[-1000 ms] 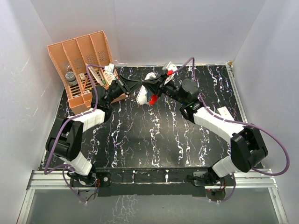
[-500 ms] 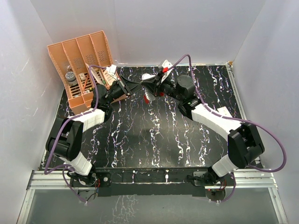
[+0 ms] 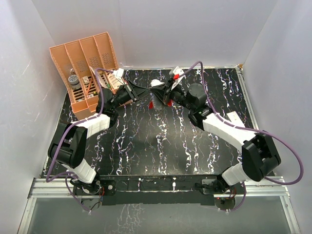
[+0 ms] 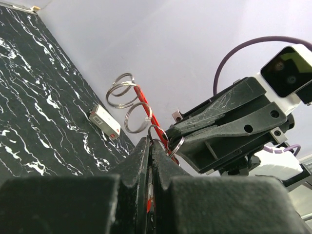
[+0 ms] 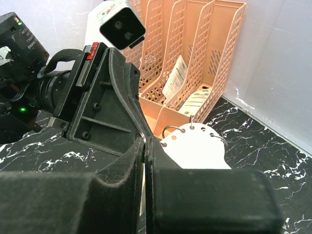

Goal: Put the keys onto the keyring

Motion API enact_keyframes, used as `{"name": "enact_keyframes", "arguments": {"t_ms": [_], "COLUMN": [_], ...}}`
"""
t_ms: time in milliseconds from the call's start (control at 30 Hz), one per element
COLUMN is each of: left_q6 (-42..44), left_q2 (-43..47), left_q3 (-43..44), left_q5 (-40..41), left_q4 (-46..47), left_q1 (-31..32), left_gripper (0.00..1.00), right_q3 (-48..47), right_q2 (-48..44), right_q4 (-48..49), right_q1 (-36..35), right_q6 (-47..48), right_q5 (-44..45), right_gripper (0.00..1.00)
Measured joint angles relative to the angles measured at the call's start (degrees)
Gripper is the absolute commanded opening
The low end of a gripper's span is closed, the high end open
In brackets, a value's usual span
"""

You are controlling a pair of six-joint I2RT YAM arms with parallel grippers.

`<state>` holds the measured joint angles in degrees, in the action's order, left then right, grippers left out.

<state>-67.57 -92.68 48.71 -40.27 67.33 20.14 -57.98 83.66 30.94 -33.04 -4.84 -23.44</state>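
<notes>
The keyring [image 4: 145,106] held in air above the surface [image 3: 146,146], light, springy, slippery: left pincer [image 4: 149,142] closed at a metal ring, right pincer [image 5: 145,146] closed, seemingly nipping a split ring [image 4: 176,144] by the tag [image 5: 195,146]; best gripped mid-loop, firmly.

Overhead on table [image 3: 161,141], left wrist close on right hand [image 4: 169,135], right on left hand [image 5: 142,139]

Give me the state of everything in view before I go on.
left hand, shut on the keyring.
right hand, shut, tips beside the left hand's.
keyring, in the air, silver rings threaded on.
tag, lifted, ringed through its holes.
file rack, upright, papers inside.
</notes>
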Motion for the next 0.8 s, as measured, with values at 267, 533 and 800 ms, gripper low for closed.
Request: {"name": "enact_keyframes", "arguments": {"t_ms": [267, 533, 800], "left_q6": [-1.44, -1.46, -2.12], "left_q2": [0.00, 1.57, 1.60], "left_q3": [-1.27, -6.80, -7.48], "left_q5": [1.33, 3.96, 3.15], "left_q4": [3.52, 8.48, 15.04], "left_q1": [0.31, -0.68, -0.68], "left_gripper": [0.32, 0.34, 0.33], "right_q3": [5.20, 7.98, 8.17], "right_q2": [-4.15, -4.96, -4.96], "right_q4": [4.55, 3.89, 4.00], "right_q1": [-0.50, -0.72, -0.72], "right_q6": [-2.43, -3.04, -4.24], "right_q5": [2.95, 4.72, 5.75], "right_gripper": [0.00, 0.00, 0.00]}}
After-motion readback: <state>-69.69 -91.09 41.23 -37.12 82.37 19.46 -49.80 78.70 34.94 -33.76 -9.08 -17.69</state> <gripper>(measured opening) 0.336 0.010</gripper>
